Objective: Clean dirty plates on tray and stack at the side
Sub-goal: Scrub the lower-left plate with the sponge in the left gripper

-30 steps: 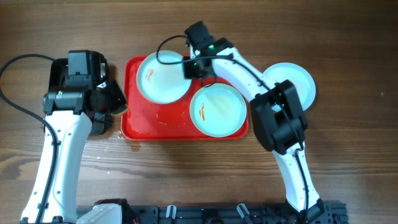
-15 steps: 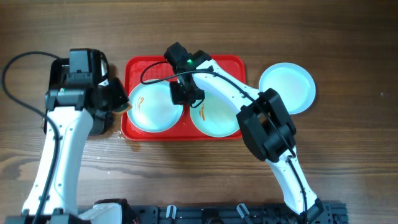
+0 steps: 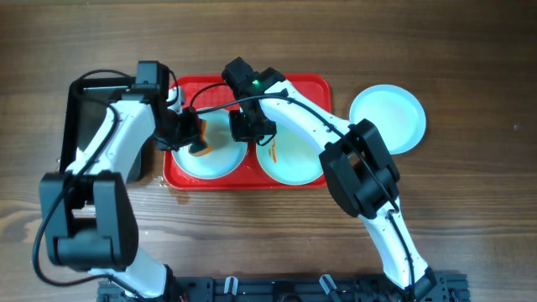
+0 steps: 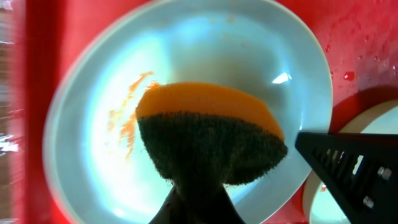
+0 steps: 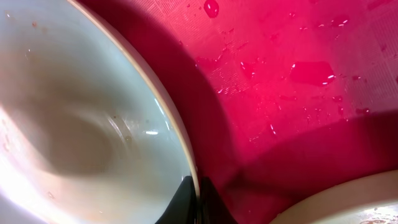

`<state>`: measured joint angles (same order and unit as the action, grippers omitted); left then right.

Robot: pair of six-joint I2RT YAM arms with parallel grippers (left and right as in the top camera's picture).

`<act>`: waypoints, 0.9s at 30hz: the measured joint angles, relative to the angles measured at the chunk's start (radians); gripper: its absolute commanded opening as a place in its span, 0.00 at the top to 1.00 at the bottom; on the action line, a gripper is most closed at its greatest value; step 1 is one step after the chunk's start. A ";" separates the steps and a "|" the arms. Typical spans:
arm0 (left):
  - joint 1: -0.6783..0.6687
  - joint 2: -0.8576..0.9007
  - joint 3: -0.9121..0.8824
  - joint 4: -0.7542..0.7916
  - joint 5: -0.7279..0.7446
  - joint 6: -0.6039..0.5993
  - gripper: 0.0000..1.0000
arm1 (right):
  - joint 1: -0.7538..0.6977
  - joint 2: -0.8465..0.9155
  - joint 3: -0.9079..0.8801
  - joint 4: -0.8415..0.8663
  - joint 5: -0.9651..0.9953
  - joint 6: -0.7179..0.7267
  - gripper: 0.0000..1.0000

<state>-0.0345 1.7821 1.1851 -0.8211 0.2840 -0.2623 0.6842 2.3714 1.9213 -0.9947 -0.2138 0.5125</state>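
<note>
Plate (image 3: 220,161) on the left of the red tray (image 3: 306,84): left gripper (image 3: 193,134) squeezes a sponge (image 4: 211,143) over it, and right gripper (image 3: 250,130) pinches its rim tight.

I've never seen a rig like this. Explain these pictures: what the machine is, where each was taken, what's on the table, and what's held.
Two white robot arms work at a wooden table. One picture looks straight down. The other two come from a camera on each arm's wrist. A red tray carries a first plate and a second plate. A third plate sits beside it, and a black tray lies on the other side. The left pincer grips an orange-and-dark sponge over the first plate. The right pincer pinches its rim.
</note>
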 measured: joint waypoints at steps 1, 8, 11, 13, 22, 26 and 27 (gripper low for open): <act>-0.010 0.017 0.000 0.013 0.009 0.000 0.96 | 0.000 0.000 0.000 0.000 0.000 0.000 0.96; -0.076 0.105 0.000 0.069 0.039 0.003 0.96 | 0.000 0.000 0.000 0.000 0.000 0.000 0.96; -0.087 0.131 0.000 0.078 0.009 0.004 0.96 | 0.000 0.000 0.000 0.000 0.000 0.003 0.95; -0.096 0.131 0.003 0.070 -0.051 0.004 0.96 | 0.000 0.000 0.000 0.000 0.000 0.004 0.96; -0.108 0.130 0.024 -0.010 -0.522 -0.015 0.96 | 0.000 0.000 0.000 -0.001 -0.004 0.007 0.96; -0.111 0.108 0.025 -0.048 -0.599 -0.066 0.96 | 0.009 0.000 0.000 0.000 -0.021 0.011 0.96; -0.110 0.096 0.028 -0.056 -0.605 -0.072 0.96 | 0.010 0.000 0.000 -0.002 -0.021 0.011 0.96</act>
<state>-0.1448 1.8782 1.2129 -0.8768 -0.3214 -0.3347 0.6945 2.3714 1.9213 -0.9962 -0.2352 0.5232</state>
